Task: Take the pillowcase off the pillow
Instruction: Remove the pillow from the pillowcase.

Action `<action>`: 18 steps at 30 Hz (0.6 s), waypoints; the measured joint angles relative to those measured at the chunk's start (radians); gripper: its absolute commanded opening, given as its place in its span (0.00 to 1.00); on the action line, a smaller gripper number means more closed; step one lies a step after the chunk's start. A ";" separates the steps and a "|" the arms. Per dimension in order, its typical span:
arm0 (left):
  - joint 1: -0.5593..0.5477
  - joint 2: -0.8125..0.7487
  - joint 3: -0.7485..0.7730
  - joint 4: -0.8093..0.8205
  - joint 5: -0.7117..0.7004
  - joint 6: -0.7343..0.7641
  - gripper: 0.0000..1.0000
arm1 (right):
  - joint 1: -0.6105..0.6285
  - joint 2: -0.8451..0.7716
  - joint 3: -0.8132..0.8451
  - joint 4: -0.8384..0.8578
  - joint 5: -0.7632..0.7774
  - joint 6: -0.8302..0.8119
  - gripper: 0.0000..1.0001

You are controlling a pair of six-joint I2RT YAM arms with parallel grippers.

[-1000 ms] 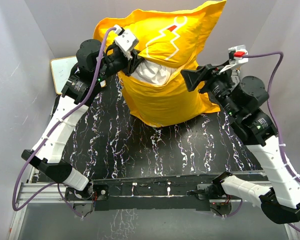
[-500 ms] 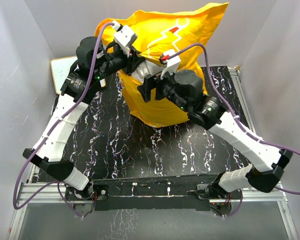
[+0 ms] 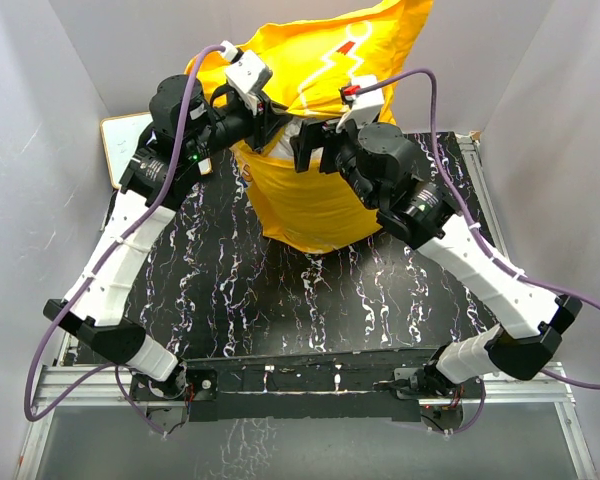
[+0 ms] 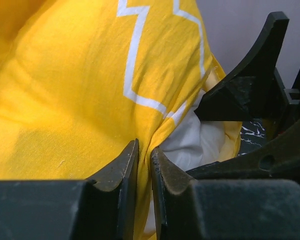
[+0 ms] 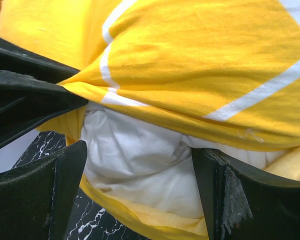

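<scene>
I count one pillowcase [image 4: 65, 90] between my left fingers [image 4: 121, 172], one pillow [image 5: 140, 160] between my right fingers [image 5: 55, 185], one board [image 3: 125, 145] beyond my left fingers, one table [image 3: 280, 290] below.

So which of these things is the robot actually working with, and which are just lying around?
Part of the job: yellow pillowcase; white pillow showing at its opening; left pincer, pinching the case's edge; right pincer, open, facing the bare pillow.
Just lying about: white board by the table's far left corner.
</scene>
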 measured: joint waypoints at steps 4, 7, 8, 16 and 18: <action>0.000 -0.012 -0.002 -0.002 0.010 -0.016 0.00 | -0.005 0.029 0.000 0.025 0.006 0.002 0.90; 0.000 -0.014 0.019 -0.018 0.021 -0.033 0.00 | -0.011 0.068 0.000 0.066 0.009 -0.001 0.88; 0.000 -0.014 0.027 -0.026 0.029 -0.038 0.00 | -0.014 0.082 0.000 0.090 0.008 -0.004 0.87; 0.003 -0.028 0.062 -0.071 0.035 -0.031 0.00 | -0.033 0.166 -0.015 0.251 0.023 -0.020 0.39; 0.000 -0.061 0.017 -0.071 0.032 0.001 0.00 | -0.047 0.155 -0.059 0.302 0.009 -0.011 0.17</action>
